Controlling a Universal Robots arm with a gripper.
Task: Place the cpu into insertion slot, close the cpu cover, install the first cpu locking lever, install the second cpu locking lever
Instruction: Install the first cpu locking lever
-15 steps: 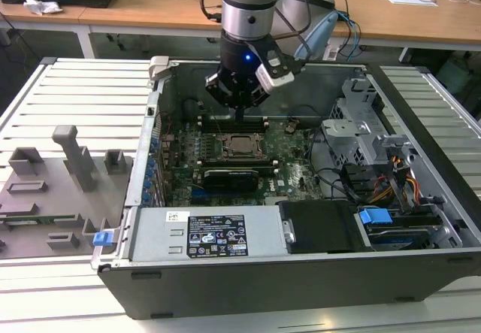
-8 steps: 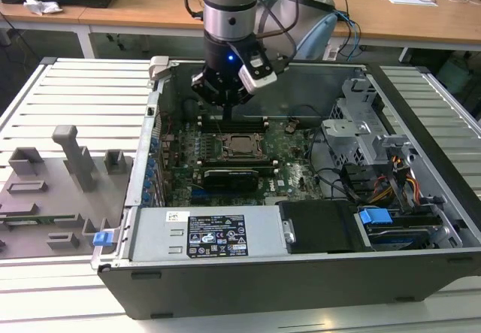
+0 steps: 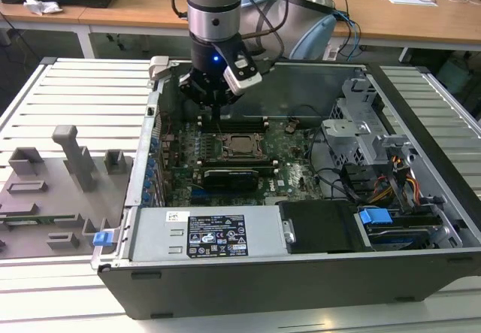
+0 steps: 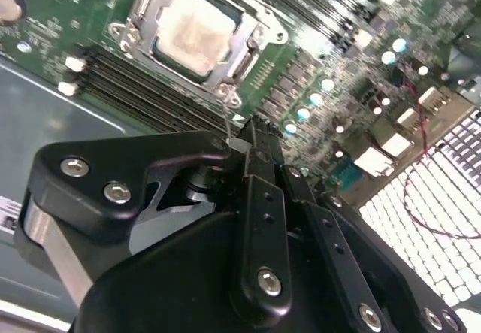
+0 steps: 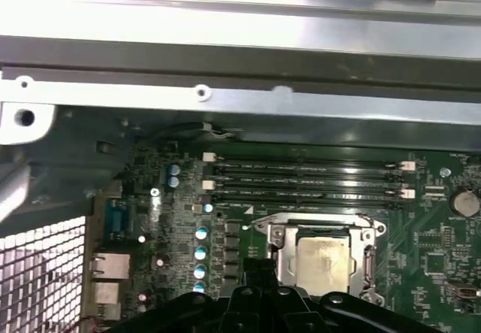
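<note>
The open computer case point(image 3: 225, 280) takes up most of the bench, with the green circuit board point(image 3: 297, 175) lying flat in its floor. The arm point(image 3: 213, 2) comes straight down into it, and the gripper point(image 3: 217, 111) hangs just over the board beside the insertion slot point(image 5: 272, 237).

The cpu cover point(image 4: 242, 53) looks to be lying down over the slot. The cpu point(image 4: 197, 32) is seated inside, its dull grey top showing through the cut-out.

In the second wrist view the gripper point(image 4: 239, 141) is drawn in narrow. A thin silvery locking lever point(image 4: 227, 119) runs from the corner of the slot up into its tips, so I take it to be pinched on that wire.

The worry from where I stand is that wire. It is slim and springy, and a grip this fine could let it slide out and snap back. If it is pushed down off its line it could miss its catch, scrape the board, or knock the small parts and the memory slots point(image 5: 301, 171) close by. A cover not fully flat would fight the lever, and forcing it could load the chip unevenly.
</note>
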